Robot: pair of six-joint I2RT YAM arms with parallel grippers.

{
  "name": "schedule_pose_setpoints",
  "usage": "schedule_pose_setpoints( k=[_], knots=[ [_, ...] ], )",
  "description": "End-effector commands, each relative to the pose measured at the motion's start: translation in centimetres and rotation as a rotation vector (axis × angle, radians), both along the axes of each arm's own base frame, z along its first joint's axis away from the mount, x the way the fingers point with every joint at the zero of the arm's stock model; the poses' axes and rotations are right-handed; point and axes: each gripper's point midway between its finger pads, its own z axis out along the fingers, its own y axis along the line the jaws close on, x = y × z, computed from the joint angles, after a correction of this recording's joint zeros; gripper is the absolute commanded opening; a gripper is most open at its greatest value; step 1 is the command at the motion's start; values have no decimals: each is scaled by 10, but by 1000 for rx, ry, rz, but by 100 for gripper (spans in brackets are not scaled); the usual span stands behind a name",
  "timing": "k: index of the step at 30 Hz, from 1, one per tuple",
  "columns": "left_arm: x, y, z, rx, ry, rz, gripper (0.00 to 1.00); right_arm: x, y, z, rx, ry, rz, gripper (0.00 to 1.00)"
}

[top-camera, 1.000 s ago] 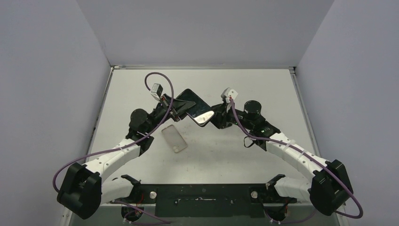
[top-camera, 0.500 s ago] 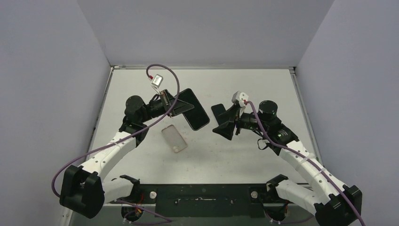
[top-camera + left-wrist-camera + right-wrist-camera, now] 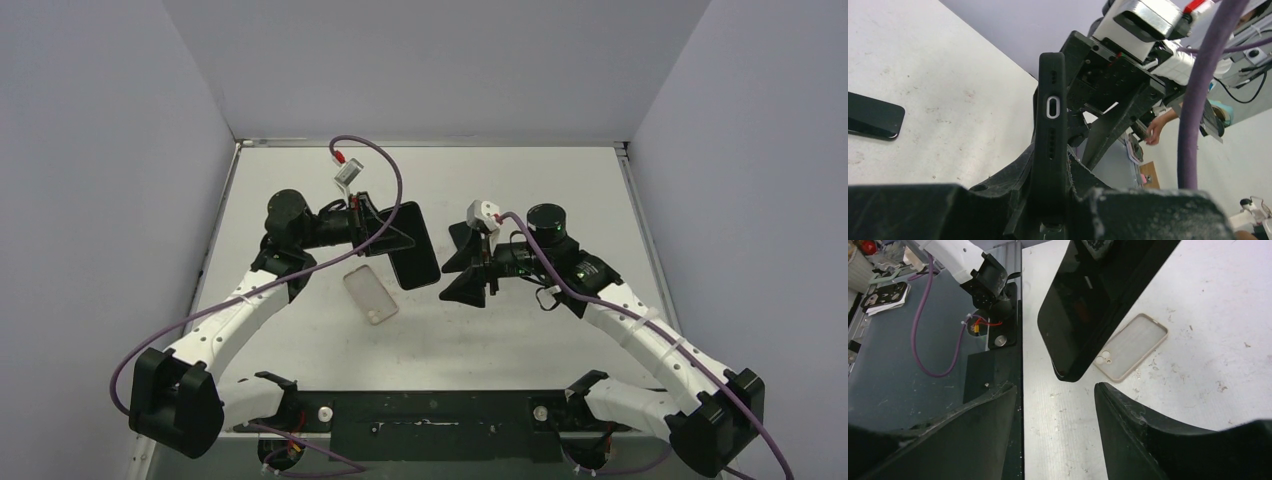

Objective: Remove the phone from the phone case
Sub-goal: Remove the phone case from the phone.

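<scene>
My left gripper (image 3: 385, 232) is shut on one end of a black phone in a black case (image 3: 415, 245) and holds it tilted above the table. In the left wrist view the case's port edge (image 3: 1052, 107) stands between my jaws at the left gripper (image 3: 1050, 192). My right gripper (image 3: 452, 263) is open and empty, just right of the phone's near corner. In the right wrist view the glossy screen (image 3: 1093, 305) hangs ahead of the right gripper (image 3: 1055, 387), its corner just beyond the gap, not touching.
An empty translucent beige case (image 3: 370, 293) lies flat on the table below the held phone, and shows in the right wrist view (image 3: 1133, 347). A dark flat slab (image 3: 873, 116) lies on the table in the left wrist view; I cannot tell what it is.
The right gripper drew back from the phone's corner, opened wide, then came back left toward it. The left gripper turned the phone so its long side runs more near-to-far.
</scene>
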Motion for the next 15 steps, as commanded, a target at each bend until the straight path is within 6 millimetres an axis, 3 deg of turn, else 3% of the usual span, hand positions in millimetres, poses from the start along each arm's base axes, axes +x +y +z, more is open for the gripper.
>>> schedule_pose_setpoints(
  k=[1, 15],
  knots=[
    [-12, 1, 36, -37, -180, -78, 0, -3, 6, 17, 32, -70, 71, 57],
    [-27, -3, 37, -46, -193, -159, 0, -12, 18, 16, 25, -61, 169, 39]
  ],
)
